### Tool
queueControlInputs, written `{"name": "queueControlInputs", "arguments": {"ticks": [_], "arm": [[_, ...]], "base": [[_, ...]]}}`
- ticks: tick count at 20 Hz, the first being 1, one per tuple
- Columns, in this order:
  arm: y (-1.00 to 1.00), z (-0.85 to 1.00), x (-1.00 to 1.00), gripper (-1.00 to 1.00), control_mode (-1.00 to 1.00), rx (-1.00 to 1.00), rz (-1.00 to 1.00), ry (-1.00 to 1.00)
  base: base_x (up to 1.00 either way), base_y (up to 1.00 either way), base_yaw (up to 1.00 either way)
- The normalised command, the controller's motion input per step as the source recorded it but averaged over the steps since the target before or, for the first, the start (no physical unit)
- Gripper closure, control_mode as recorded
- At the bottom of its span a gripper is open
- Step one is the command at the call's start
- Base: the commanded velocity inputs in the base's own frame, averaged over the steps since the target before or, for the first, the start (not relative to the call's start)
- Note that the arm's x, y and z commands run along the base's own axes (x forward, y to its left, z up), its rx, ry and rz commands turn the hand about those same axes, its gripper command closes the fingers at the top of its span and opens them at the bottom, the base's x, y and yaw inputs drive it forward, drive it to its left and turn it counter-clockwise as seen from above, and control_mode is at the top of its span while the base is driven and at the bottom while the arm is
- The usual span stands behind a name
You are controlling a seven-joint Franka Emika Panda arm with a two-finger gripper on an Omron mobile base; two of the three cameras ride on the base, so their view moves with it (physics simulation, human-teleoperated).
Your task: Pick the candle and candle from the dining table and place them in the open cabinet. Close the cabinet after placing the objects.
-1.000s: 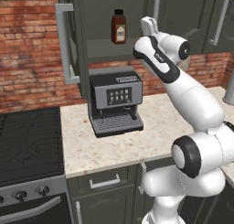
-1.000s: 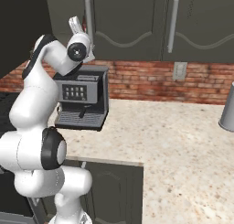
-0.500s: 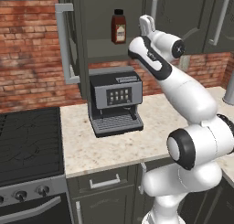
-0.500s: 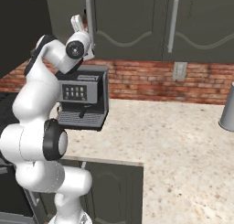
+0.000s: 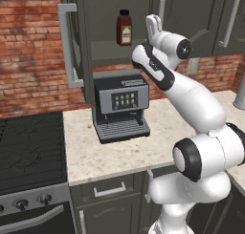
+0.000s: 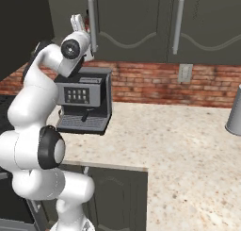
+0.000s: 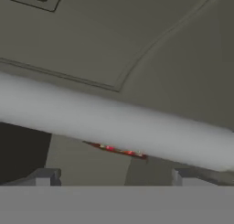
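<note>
Your pincer (image 7: 109,175) hangs released, its two tips spread wide just short of the silver bar handle (image 7: 114,122) of the cabinet (image 5: 103,23). Below that cabinet, a coffee machine (image 5: 119,106) stands on the worktop (image 5: 91,154); inside it, a brown bottle (image 5: 124,28) sits on the shelf.

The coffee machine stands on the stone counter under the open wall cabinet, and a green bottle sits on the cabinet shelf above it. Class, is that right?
Not quite. The bottle on the cabinet shelf is dark red-brown with a black cap, not green, as the left base view shows. The rest holds: the coffee machine stands on the stone counter under the open cabinet.
</note>
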Motion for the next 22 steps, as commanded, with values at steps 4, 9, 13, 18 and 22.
{"name": "queueControlInputs", "arguments": {"ticks": [4, 9, 13, 18, 22], "arm": [[0.18, 0.07, -0.58, -1.0, -1.0, 0.0, 0.0, 0.0], [0.13, 0.06, -0.68, -1.0, -1.0, 0.0, 0.01, -0.01], [0.0, -0.02, -0.59, -1.0, -1.0, -0.01, 0.04, 0.0], [-0.09, -0.22, -0.62, -1.0, -1.0, -0.01, 0.11, 0.09], [-0.08, -0.11, -0.64, -1.0, -1.0, -0.08, 0.17, 0.09]], "base": [[0.0, 0.0, 0.0], [0.0, 0.0, 0.0], [0.0, 0.0, 0.0], [0.0, 0.0, 0.0], [0.0, 0.0, 0.0]]}}
